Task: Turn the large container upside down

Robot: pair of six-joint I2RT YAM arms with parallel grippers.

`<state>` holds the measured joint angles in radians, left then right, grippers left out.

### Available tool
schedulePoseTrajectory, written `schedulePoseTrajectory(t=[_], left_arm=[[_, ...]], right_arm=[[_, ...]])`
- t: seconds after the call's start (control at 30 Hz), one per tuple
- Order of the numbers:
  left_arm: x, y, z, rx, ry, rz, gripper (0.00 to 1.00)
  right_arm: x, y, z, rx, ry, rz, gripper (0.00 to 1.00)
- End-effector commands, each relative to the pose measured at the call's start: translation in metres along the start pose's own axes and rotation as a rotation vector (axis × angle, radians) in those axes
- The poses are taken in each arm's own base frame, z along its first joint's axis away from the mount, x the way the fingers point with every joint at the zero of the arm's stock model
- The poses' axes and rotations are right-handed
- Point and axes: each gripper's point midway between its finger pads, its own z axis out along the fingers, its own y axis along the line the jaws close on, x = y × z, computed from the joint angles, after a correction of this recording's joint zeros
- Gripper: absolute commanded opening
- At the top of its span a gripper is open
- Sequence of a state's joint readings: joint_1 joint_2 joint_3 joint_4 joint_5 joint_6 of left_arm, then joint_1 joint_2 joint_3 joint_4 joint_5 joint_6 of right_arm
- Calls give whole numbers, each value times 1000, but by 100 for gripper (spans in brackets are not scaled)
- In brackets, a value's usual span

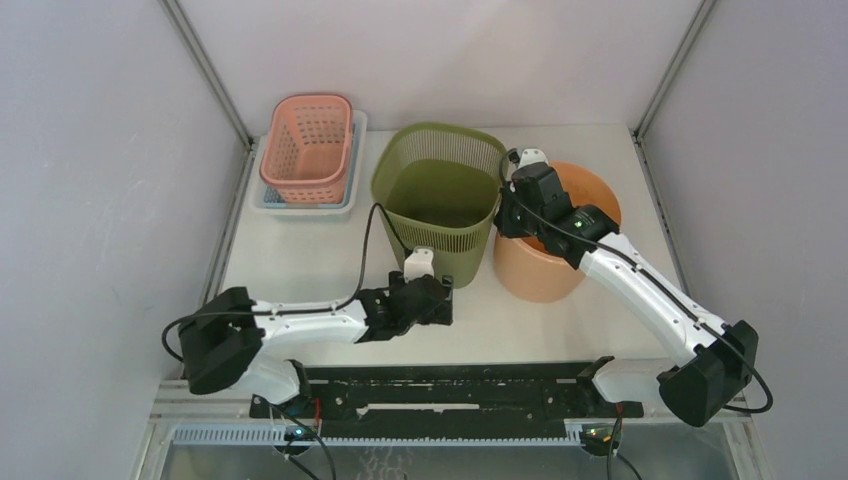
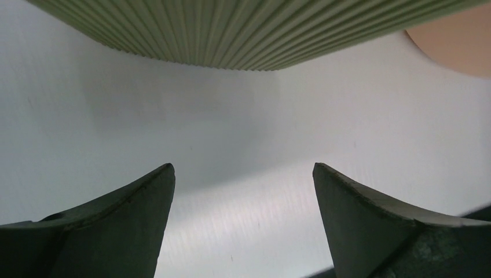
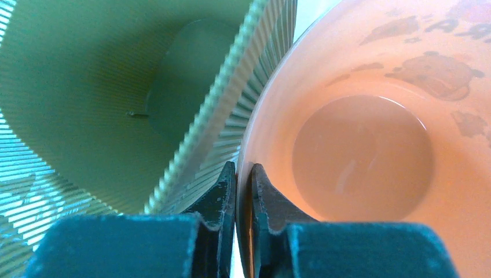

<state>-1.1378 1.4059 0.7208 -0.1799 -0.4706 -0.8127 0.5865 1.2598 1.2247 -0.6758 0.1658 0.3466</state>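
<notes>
The large container, a round orange tub (image 1: 540, 272), stands upright at the table's right, its printed inside (image 3: 370, 150) facing up. My right gripper (image 1: 513, 216) reaches down over its left rim. In the right wrist view that gripper (image 3: 243, 167) is shut on the tub's thin wall, one finger inside and one outside. My left gripper (image 1: 446, 300) hovers low over the table, just in front of the green slatted bin (image 1: 440, 190). It (image 2: 243, 168) is open with only bare table between its fingers, and the bin's ribbed wall (image 2: 243, 35) is ahead of it, not touched.
The green bin (image 3: 87, 98) stands upright, pressed against the tub's left side. A pink mesh basket (image 1: 308, 148) sits on a pale tray (image 1: 355, 195) at the back left. White table (image 1: 300, 265) runs between side walls, and the tub's edge (image 2: 457, 46) shows at the left wrist view's right.
</notes>
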Motion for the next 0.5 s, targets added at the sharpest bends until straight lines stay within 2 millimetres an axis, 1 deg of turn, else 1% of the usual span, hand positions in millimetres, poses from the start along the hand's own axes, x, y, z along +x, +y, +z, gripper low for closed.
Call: schedulePoseTrajectory(t=[0.0, 0.07, 0.1, 0.2, 0.27, 0.3, 0.37, 0.47], left_arm=[[-59, -13, 24, 9, -134, -117, 93], [-72, -14, 36, -5, -152, -115, 93], [-78, -12, 47, -19, -151, -116, 93], [-101, -15, 70, -16, -150, -130, 93], [-120, -16, 83, -12, -162, -139, 93], [-134, -19, 88, -5, -180, -140, 93], [-154, -20, 98, -1, -197, -153, 93], [-184, -15, 112, -2, -227, -152, 93]], right_arm=[[-24, 7, 1, -53, -71, 62, 0], [-23, -2, -1, -30, -64, 63, 0], [-20, -6, -2, -16, -53, 59, 0], [-14, -18, -9, 18, -30, 50, 0], [-9, -22, -13, 32, -12, 42, 0], [-8, -24, -16, 33, -11, 37, 0], [-5, -26, -21, 36, -6, 29, 0], [-3, -26, -27, 23, 1, 23, 0]])
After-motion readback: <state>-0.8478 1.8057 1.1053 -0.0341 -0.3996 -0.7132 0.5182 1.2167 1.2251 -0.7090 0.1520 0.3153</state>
